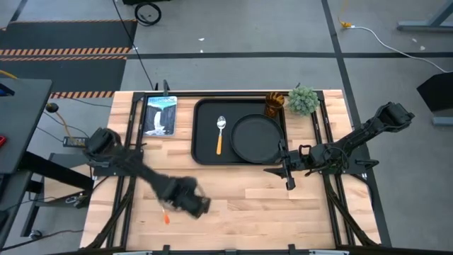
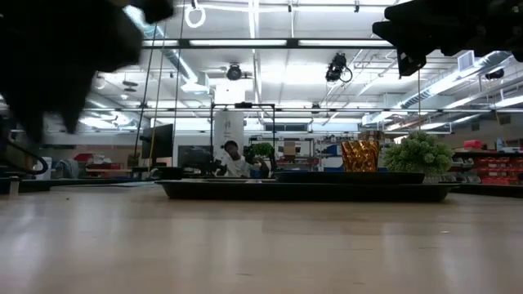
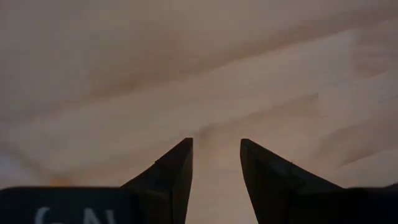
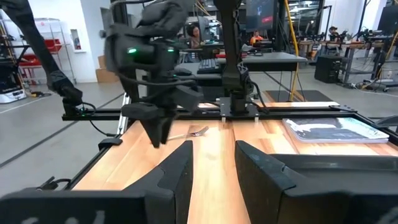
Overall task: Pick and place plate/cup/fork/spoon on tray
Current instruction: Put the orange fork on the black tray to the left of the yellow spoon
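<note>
The black tray (image 1: 202,131) lies at the table's far middle. On it are the spoon (image 1: 220,134), the round black plate (image 1: 256,138) and, at its far right corner, the amber cup (image 1: 274,105). The fork lies on the bare wood near the table's front left. Only its orange handle (image 1: 166,217) shows in the high view, beside my left arm. Its silver tines (image 4: 198,131) show in the right wrist view. My left gripper (image 1: 204,207) is open and empty over bare wood, just right of the fork. My right gripper (image 1: 272,170) is open and empty, just off the tray's near right corner.
A blue-and-white picture card (image 1: 160,115) lies left of the tray. A small green plant (image 1: 303,99) stands right of the cup. Bare wood runs along the table's near side. A person (image 2: 235,161) shows far off in the room behind.
</note>
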